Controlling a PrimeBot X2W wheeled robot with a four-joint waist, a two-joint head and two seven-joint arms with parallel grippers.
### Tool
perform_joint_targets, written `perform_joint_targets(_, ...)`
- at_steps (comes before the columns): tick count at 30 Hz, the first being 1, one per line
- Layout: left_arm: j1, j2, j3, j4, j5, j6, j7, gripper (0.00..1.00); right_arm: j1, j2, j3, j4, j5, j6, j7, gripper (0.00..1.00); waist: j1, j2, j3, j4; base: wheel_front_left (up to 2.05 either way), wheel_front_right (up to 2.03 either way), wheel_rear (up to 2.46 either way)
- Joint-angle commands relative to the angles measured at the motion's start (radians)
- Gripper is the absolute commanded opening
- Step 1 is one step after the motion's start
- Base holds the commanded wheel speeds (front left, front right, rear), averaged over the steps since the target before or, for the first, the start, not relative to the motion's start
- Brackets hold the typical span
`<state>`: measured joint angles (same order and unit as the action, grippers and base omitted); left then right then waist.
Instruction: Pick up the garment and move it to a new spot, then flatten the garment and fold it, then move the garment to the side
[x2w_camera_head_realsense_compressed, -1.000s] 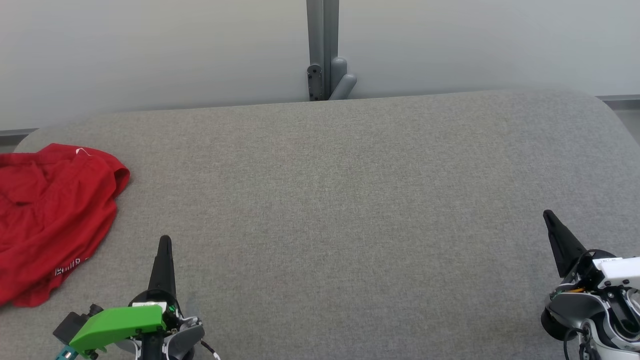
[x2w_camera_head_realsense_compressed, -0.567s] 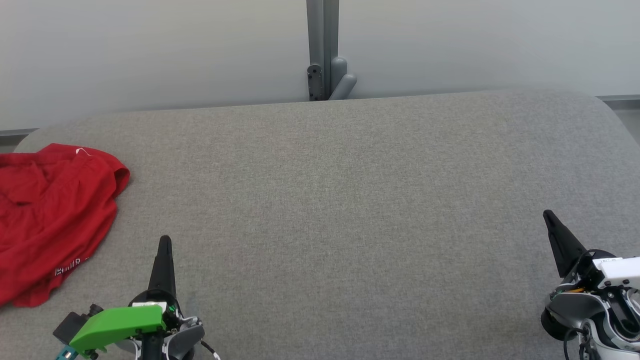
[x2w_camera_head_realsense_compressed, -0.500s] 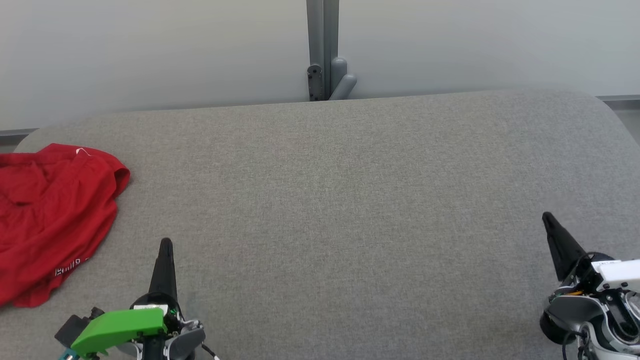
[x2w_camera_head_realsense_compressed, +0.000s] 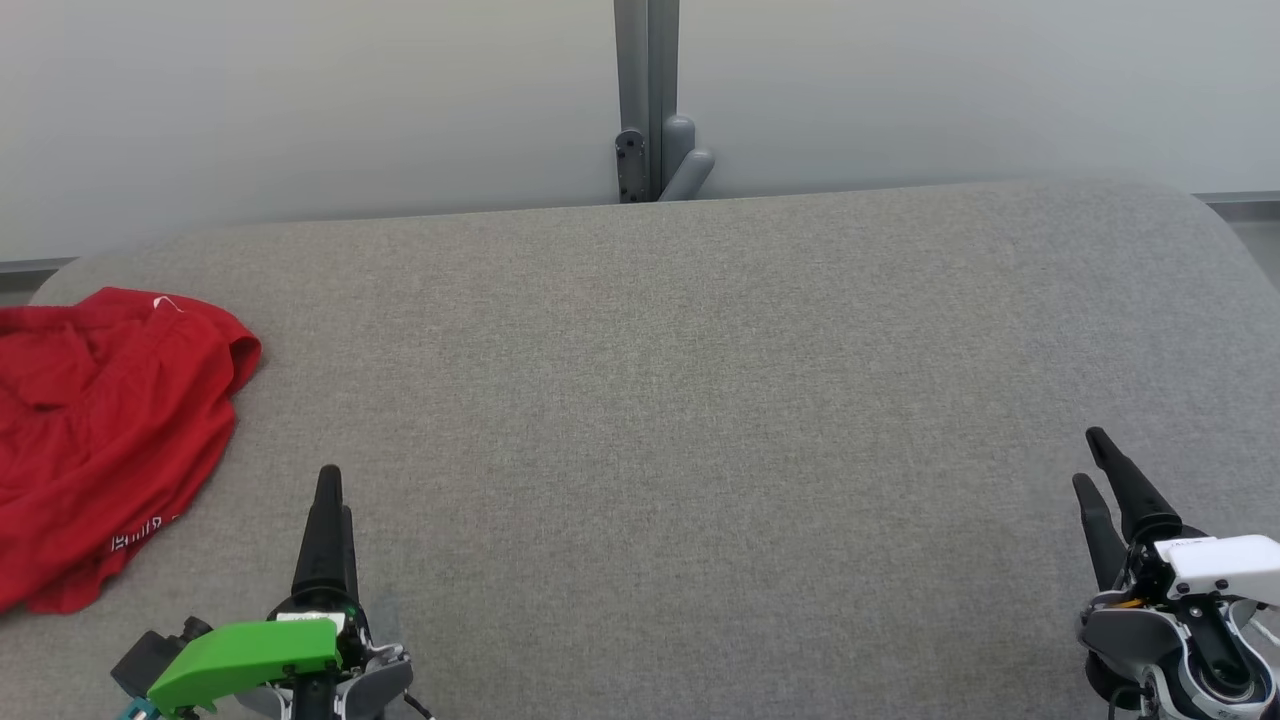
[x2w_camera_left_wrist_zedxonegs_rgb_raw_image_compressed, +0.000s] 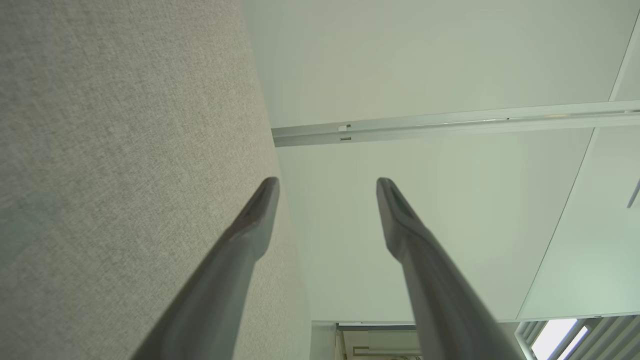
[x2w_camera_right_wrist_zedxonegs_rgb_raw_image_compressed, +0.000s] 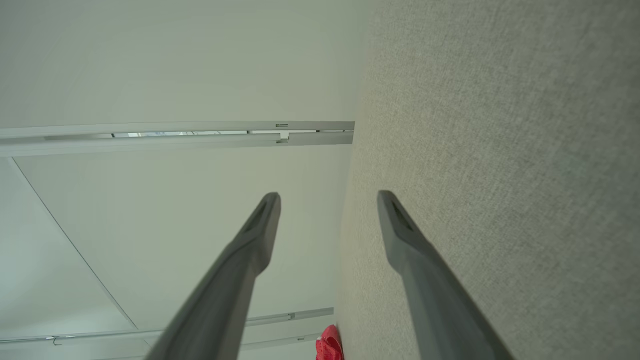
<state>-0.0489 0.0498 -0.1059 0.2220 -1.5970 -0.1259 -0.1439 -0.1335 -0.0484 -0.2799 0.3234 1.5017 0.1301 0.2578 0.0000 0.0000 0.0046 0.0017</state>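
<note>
The garment (x2w_camera_head_realsense_compressed: 100, 420) is red and lies crumpled at the far left of the grey fabric table (x2w_camera_head_realsense_compressed: 680, 400), partly cut off by the head view's left edge. A small piece of it (x2w_camera_right_wrist_zedxonegs_rgb_raw_image_compressed: 330, 345) shows low in the right wrist view. My left gripper (x2w_camera_head_realsense_compressed: 330, 500) stands at the lower left, to the right of the garment and apart from it. Its fingers are spread with nothing between them, as the left wrist view (x2w_camera_left_wrist_zedxonegs_rgb_raw_image_compressed: 327, 182) shows. My right gripper (x2w_camera_head_realsense_compressed: 1095, 460) is at the lower right, far from the garment, open and empty (x2w_camera_right_wrist_zedxonegs_rgb_raw_image_compressed: 328, 195).
A grey post with a bracket (x2w_camera_head_realsense_compressed: 650, 150) stands behind the table's far edge against a pale wall. The table's rounded corners show at the far left and far right. Wide bare fabric lies between the two grippers.
Both grippers have gone from shut to open; each one's fingers now stand apart. The garment has not moved.
</note>
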Motion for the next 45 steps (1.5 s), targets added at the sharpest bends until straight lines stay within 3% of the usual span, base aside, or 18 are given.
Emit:
perform_joint_targets(1,-0.039,0.014,-0.003,-0.02,0.045,-0.002,-0.009,1.0,-0.023,-0.022,0.012,-0.029,-0.052,0.0,-0.024,1.0,0.0,0.0,-0.001,0.0,0.0,0.0,0.0)
perform_joint_targets(5,-0.05,0.017,0.004,-0.027,0.106,-0.002,-0.015,1.0,-0.027,-0.03,0.015,-0.052,-0.133,0.0,-0.046,1.0,0.0,0.0,-0.002,0.0,0.0,0.0,0.0)
perform_joint_targets(24,-0.082,0.048,-0.021,-0.102,0.602,0.005,-0.043,1.0,-0.007,-0.067,0.1,-0.165,-0.605,0.0,-0.17,1.0,0.0,0.0,-0.011,-0.001,0.0,0.0,0.0)
perform_joint_targets(45,-0.07,0.079,-0.059,-0.105,0.945,0.039,-0.067,1.0,0.015,-0.081,0.176,-0.177,-0.919,0.001,-0.282,1.0,0.0,0.0,-0.021,-0.001,0.0,0.0,0.0)
